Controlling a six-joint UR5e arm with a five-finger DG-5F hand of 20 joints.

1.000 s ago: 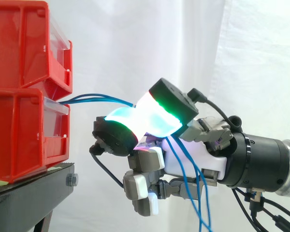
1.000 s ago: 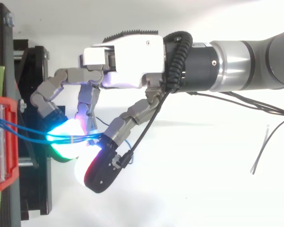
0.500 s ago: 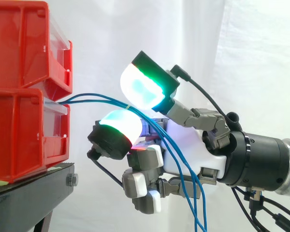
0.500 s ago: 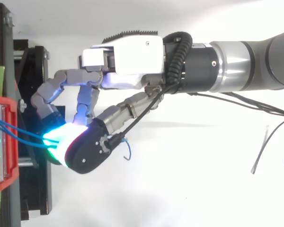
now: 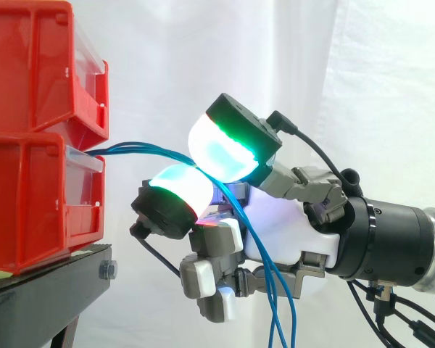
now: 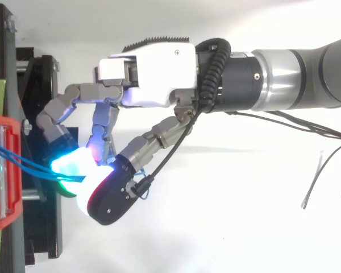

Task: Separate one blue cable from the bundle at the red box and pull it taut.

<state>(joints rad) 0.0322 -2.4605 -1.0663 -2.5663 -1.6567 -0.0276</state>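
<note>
Thin blue cables (image 5: 145, 148) leave the front of the lower red box (image 5: 29, 203) and arc right to my hand (image 5: 275, 232). They pass between a glowing upper pad (image 5: 228, 148) and a lower pad (image 5: 177, 190), which close on them. Below the palm the cables hang down as loose strands (image 5: 275, 312). The span from box to pads bows upward in a gentle curve. From above, the cables (image 6: 28, 165) run from the box (image 6: 0, 170) into the overlapping pads, with the hand (image 6: 153, 74) reaching in from the right. The other fingers are curled below, touching nothing.
A second red bin (image 5: 36, 65) sits on top of the lower one, both on a black stand (image 5: 43, 290). A white curtain hangs behind. Thin dark wires (image 6: 315, 176) lie at the right in the top view.
A second ago the pads pinched the cables. Half a second ago the upper pad had lifted away. It has now come back down onto the cables against the lower pad.
</note>
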